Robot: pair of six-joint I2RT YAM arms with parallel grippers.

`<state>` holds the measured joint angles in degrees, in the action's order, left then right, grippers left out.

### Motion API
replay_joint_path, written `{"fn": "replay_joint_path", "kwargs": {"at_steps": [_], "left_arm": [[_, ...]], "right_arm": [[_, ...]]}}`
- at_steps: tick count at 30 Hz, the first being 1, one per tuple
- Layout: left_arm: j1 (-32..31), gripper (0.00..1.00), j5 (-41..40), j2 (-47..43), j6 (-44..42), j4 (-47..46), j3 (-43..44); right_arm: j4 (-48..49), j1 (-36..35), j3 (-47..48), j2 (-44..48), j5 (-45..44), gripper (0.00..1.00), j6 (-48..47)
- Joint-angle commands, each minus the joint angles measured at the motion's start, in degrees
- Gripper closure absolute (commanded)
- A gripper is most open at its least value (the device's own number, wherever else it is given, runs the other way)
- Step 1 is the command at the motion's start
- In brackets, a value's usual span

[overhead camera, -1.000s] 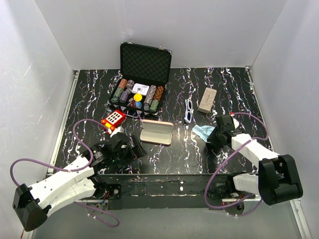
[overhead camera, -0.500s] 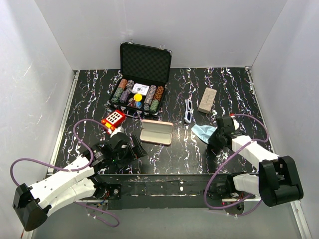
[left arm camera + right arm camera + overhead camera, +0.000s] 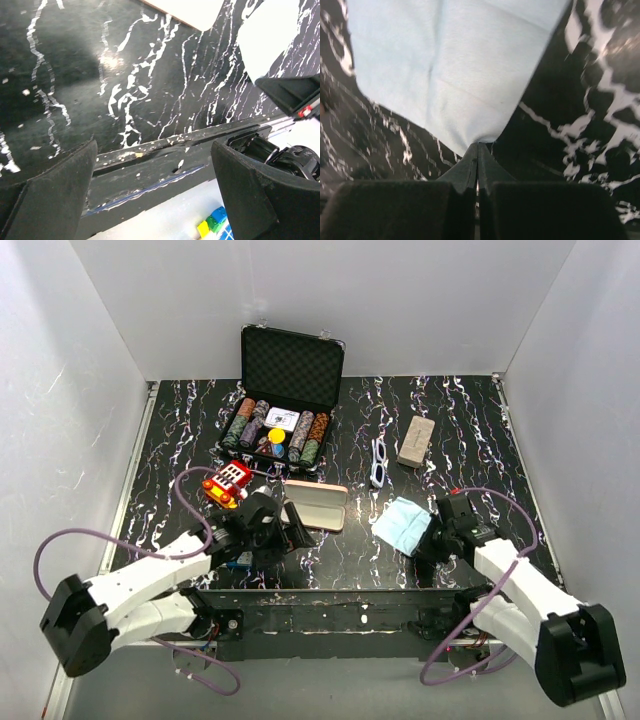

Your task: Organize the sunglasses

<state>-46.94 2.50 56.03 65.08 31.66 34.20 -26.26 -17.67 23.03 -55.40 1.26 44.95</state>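
Observation:
The white-framed sunglasses (image 3: 379,462) lie on the black marbled table (image 3: 180,440) right of centre, apart from both grippers. The purple pair does not show. An open pink case (image 3: 314,505) lies mid-table; its corner shows in the left wrist view (image 3: 192,11). My left gripper (image 3: 288,530) is open and empty just left of the pink case, low over the table's near edge (image 3: 154,150). My right gripper (image 3: 430,540) is shut on a corner of a light blue cloth (image 3: 399,523), which spreads out ahead of the fingertips (image 3: 455,65).
A closed grey-brown case (image 3: 413,442) lies to the right of the white sunglasses. An open black case of poker chips (image 3: 285,400) stands at the back centre. A red toy calculator (image 3: 227,480) lies left of the pink case. White walls enclose three sides.
My left gripper has moved right, up beside the pink case. My right gripper has pulled the blue cloth toward the near edge, and the cloth has spread flatter.

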Motion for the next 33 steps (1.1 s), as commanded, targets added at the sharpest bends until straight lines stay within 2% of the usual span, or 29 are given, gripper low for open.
{"fn": "replay_joint_path", "kwargs": {"at_steps": [1, 4, 9, 14, 17, 25, 30, 33], "left_arm": [[-1.7, 0.02, 4.4, 6.4, -2.0, -7.5, 4.6], [-3.8, 0.02, 3.7, 10.1, -2.1, -9.1, 7.0], [-7.0, 0.02, 1.9, 15.1, -1.6, -10.3, 10.5], [-10.6, 0.02, 0.0, 23.7, -1.7, -11.7, 15.4], [-11.7, 0.07, 0.0, 30.1, -3.0, -12.0, 20.1], [-12.9, 0.30, -3.1, 45.5, -6.8, -9.5, 31.0], [-14.3, 0.47, -2.5, 51.9, -7.6, -9.1, 35.0], [-15.1, 0.53, -3.0, 54.2, -7.7, -8.3, 36.8]], "right_arm": [[-9.7, -3.9, 2.5, 4.9, 3.2, 0.99, 0.8], [-14.8, -6.3, 3.8, 4.8, 5.2, 0.99, 1.8], [-15.6, -11.7, 0.2, 8.9, 5.8, 0.99, 7.9], [-17.1, -12.7, -0.4, 10.4, 3.6, 0.99, 9.7], [-17.3, -12.7, -0.4, 10.6, 2.4, 0.99, 9.8], [-17.0, -12.7, -1.0, 11.2, 1.1, 0.99, 9.9], [-16.0, -12.7, -1.7, 11.6, 1.9, 0.99, 10.1], [-15.8, -12.7, -1.6, 11.9, 1.9, 0.99, 9.7]]}}
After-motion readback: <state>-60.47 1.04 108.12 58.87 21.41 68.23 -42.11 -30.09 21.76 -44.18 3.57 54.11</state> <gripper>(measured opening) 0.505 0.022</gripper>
